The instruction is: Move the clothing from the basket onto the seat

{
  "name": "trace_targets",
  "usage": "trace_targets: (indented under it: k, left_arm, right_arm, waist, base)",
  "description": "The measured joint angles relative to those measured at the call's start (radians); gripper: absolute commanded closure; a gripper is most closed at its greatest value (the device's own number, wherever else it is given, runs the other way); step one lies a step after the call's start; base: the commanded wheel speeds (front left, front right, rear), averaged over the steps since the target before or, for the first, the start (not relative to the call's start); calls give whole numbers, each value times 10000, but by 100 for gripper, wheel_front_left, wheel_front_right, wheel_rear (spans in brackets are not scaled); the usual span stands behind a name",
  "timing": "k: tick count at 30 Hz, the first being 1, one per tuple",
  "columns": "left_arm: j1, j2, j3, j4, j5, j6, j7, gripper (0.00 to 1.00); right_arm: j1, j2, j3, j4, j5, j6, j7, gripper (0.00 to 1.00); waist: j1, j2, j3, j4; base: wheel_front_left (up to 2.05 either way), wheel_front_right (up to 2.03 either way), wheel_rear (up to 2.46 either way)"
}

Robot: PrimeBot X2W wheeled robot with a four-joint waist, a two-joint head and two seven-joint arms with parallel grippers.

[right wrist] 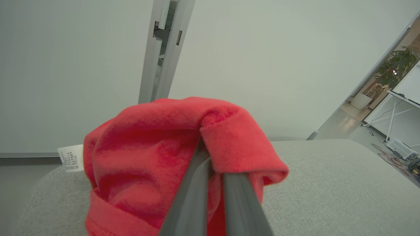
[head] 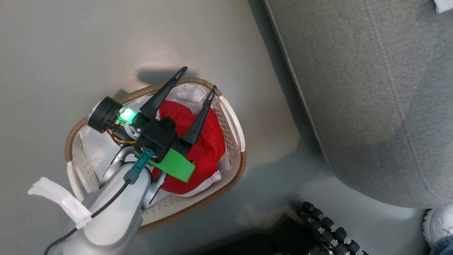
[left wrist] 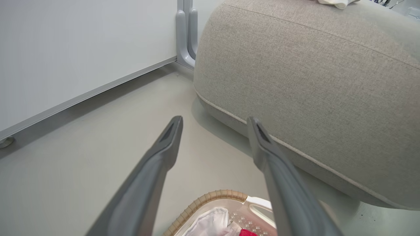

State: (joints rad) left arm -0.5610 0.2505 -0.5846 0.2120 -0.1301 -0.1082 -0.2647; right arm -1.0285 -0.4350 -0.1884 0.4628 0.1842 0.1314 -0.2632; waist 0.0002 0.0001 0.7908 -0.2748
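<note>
The basket [head: 242,166] stands on the floor left of the seat [head: 371,88]. It holds a white liner and a heap of red clothing [head: 208,148]. My left gripper [head: 199,78] hovers open over the heap, with nothing between its fingers. In the left wrist view those fingertips [left wrist: 177,123] stand wide apart above the basket rim [left wrist: 213,196], pointing at the floor and the seat's side [left wrist: 311,82], and a red scrap of clothing [left wrist: 247,232] shows at the bottom edge. My right gripper [right wrist: 211,154] is shut on a red garment [right wrist: 147,141] held above the seat [right wrist: 328,183]; the fabric hides its tips.
A white cloth [head: 444,5] lies on the seat's far part. My wheeled base [head: 329,226] is near the seat's corner, and a person's shoe [head: 439,223] is beside it. A wall panel with a grey post [left wrist: 185,32] runs behind the basket.
</note>
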Motion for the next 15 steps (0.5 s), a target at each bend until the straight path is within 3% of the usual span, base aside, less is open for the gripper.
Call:
trace_targets:
  k: [9, 11, 13, 14, 15]
  left_arm:
    - [28, 121, -12, 88, -13, 128, 79, 0]
    - [57, 130, -10, 123, -31, 167, 81, 0]
    - [81, 125, -6, 148, -94, 207, 79, 0]
    - [89, 111, -8, 165, -105, 209, 79, 0]
    - [103, 96, -12, 192, -130, 211, 79, 0]
  right_arm:
    - [763, 711, -253, 955, 140, -2, -2, 100]
    - [852, 844, -299, 955, 140, -2, -2, 77]
    - [1033, 934, -336, 892, 109, -2, -2, 42]
    - [1184, 959, -347, 840, 94, -2, -2, 0]
    - [1344, 986, -372, 780, 77, -2, -2, 0]
  waist:
    - [-1, 0, 375, -35]
    - [-1, 0, 334, -99]
    - [-1, 0, 251, -137]
    - [-1, 0, 192, -147]
    - [-1, 0, 123, -154]
  base:
    - [0, 0, 0]
    - [0, 0, 0]
    - [0, 0, 0]
    - [0, 0, 0]
    - [0, 0, 0]
